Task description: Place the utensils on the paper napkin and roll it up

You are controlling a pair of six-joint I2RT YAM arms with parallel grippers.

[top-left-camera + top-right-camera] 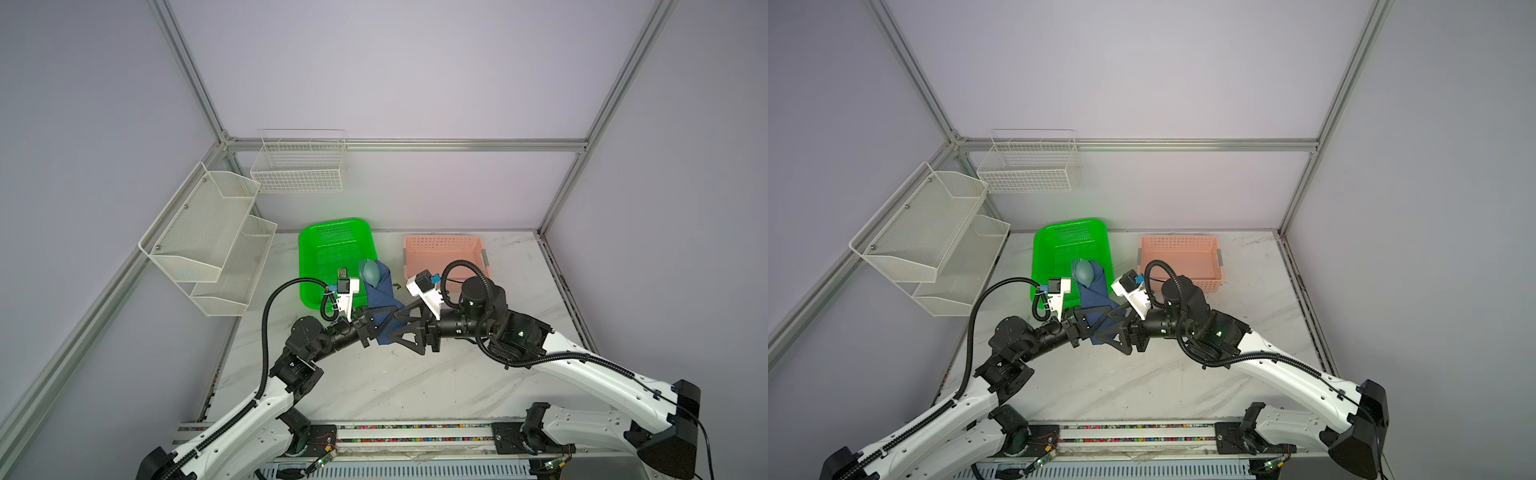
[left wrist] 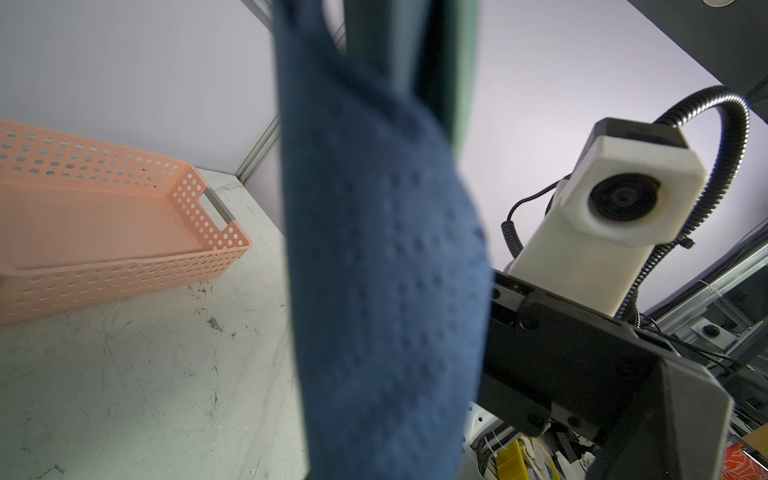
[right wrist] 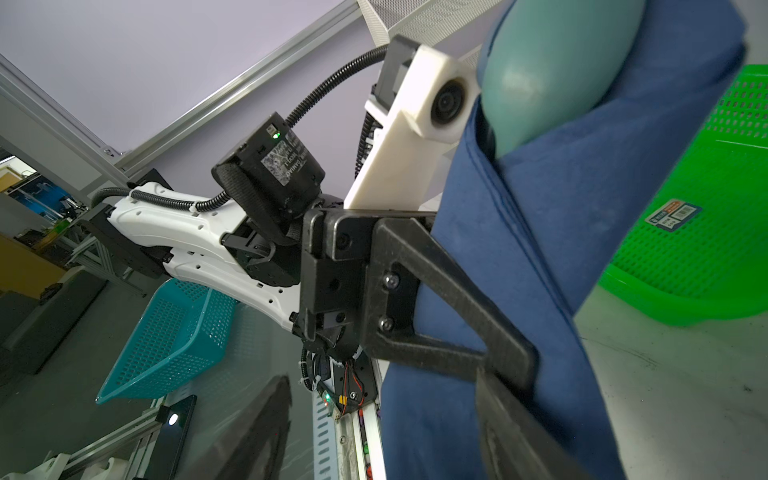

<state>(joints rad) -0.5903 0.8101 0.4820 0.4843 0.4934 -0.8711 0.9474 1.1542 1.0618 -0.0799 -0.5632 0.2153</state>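
Top view: left end effector (image 1: 384, 322) clamps paper napkin (image 1: 380, 291) near basket (image 1: 302, 270) rim; right end effector (image 1: 397, 327) open.

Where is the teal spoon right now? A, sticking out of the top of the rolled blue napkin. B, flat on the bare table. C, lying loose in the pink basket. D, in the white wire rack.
A: the spoon pokes bowl-first out of the upper end of the paper napkin wrapped around it.

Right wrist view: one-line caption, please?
Left gripper clamps the rolled paper napkin, a spoon poking from its end, green basket beyond.
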